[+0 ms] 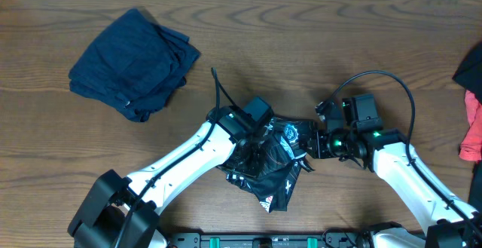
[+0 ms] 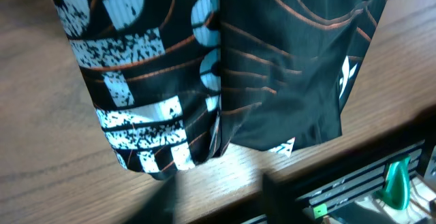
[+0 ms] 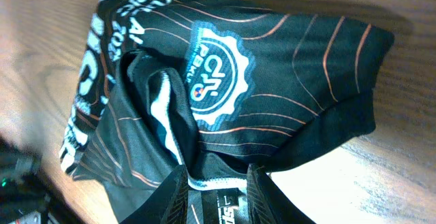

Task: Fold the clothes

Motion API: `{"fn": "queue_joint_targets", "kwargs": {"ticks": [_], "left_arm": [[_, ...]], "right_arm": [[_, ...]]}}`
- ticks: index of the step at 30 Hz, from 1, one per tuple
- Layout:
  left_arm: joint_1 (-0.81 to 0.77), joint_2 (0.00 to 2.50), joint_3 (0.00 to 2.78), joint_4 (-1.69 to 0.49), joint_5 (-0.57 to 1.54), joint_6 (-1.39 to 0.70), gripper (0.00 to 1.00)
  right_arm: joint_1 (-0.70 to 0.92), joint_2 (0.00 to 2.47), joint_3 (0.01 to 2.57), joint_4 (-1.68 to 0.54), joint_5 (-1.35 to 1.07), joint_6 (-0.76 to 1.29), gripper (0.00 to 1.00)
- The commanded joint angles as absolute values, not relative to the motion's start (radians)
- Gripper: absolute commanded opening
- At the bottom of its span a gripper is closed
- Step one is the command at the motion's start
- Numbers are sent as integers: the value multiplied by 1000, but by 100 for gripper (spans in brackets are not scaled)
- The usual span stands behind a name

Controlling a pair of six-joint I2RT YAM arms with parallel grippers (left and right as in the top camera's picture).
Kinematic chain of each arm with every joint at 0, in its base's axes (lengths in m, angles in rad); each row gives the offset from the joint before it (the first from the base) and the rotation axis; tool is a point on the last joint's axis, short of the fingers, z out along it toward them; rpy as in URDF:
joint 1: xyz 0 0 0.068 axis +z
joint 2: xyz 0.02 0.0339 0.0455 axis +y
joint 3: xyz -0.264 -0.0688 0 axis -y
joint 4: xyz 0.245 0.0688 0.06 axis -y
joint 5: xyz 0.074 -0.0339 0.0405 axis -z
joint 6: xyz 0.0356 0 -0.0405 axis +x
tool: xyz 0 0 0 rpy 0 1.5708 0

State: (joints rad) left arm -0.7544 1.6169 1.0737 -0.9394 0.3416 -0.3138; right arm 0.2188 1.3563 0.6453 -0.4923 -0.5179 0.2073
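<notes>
The clothes are one black jersey (image 1: 273, 174) with thin orange lines, lying bunched near the table's front middle. Its white lettering shows in the left wrist view (image 2: 136, 81), and a round blue logo shows in the right wrist view (image 3: 214, 71). My left gripper (image 1: 252, 131) hovers over the jersey's left part. Its fingers (image 2: 228, 197) are partly open with bare wood between them. My right gripper (image 1: 311, 144) is at the jersey's right edge. Its fingers (image 3: 216, 193) are apart and straddle the light-blue collar and size label.
A folded dark blue garment (image 1: 135, 63) lies at the back left. Pink (image 1: 473, 131) and black (image 1: 471, 71) clothes lie at the right edge. The table's front edge and a black rail (image 2: 368, 183) are close in front of the jersey.
</notes>
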Motion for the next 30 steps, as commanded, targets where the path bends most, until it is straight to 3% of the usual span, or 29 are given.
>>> {"fn": "queue_joint_targets", "kwargs": {"ticks": [1, 5, 8, 10, 16, 25, 27, 30], "left_arm": [[-753, 1620, 1077, -978, 390, -300, 12], [-753, 1619, 1089, -1017, 419, -284, 15], [-751, 1613, 1105, -1019, 418, -258, 17], [-743, 1605, 1118, -1019, 418, -257, 24], [-670, 1560, 1158, -1024, 415, -255, 40], [-524, 1434, 1161, -1047, 415, -229, 49], [-497, 1406, 1161, -1047, 415, -228, 52], [-466, 1378, 1161, -1047, 415, -228, 57]], "right_arm": [[248, 1343, 639, -494, -442, 316, 31], [270, 1348, 627, -497, -492, 451, 36], [297, 1348, 627, -433, -633, 371, 37], [311, 1348, 627, -375, -662, 282, 39], [337, 1350, 627, -216, -564, 219, 44], [388, 1484, 627, -176, -517, 223, 41], [410, 1529, 627, -144, -553, 223, 34], [422, 1542, 630, -134, -567, 223, 11]]}}
